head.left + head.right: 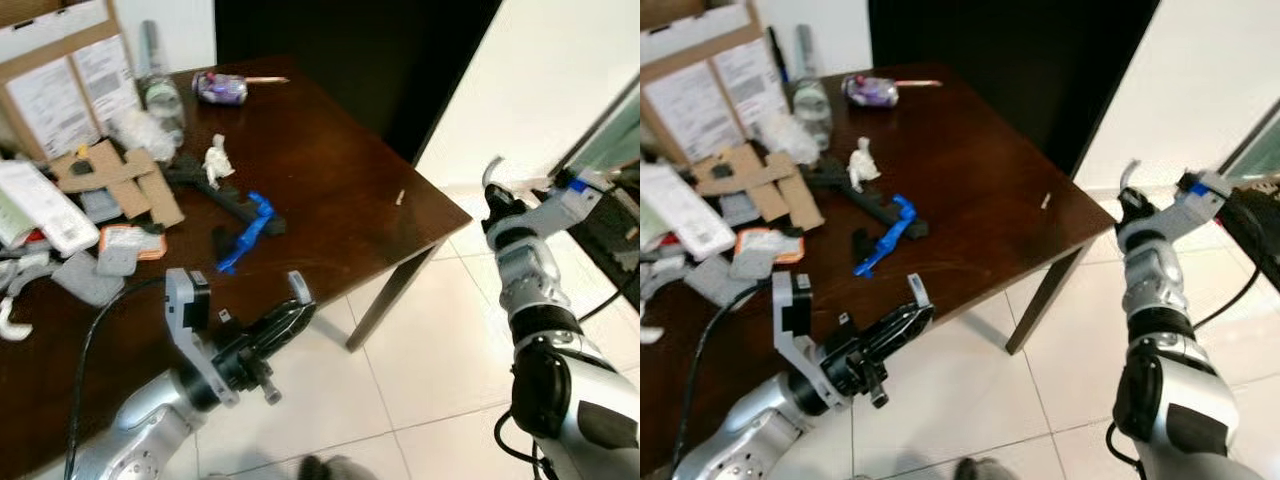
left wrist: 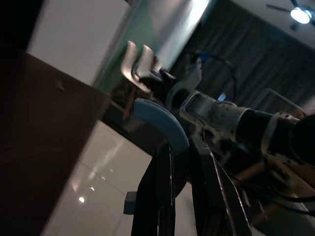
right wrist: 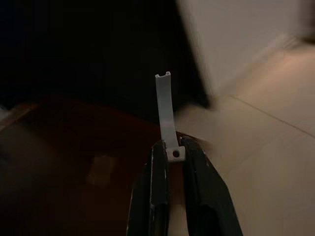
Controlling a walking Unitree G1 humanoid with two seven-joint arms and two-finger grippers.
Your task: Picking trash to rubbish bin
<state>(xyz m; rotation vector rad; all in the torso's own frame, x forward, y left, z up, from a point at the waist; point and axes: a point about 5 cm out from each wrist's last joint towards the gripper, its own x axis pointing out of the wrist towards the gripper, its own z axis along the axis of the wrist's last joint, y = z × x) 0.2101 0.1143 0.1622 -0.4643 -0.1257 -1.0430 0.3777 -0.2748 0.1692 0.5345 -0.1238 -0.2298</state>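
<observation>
While each hand (image 3: 170, 155) pinches plastic strip (image 3: 165, 110), bin unseen, left hand (image 1: 297, 302)

No text, brand, number or sign can be read. The cardboard box (image 1: 62, 75) at the ten o'clock corner of the table (image 1: 330, 190) carries two white sheets with dark print, but the lines are too small and soft to make out. The crushed purple can (image 1: 220, 88) at twelve o'clock has markings, also illegible.
</observation>
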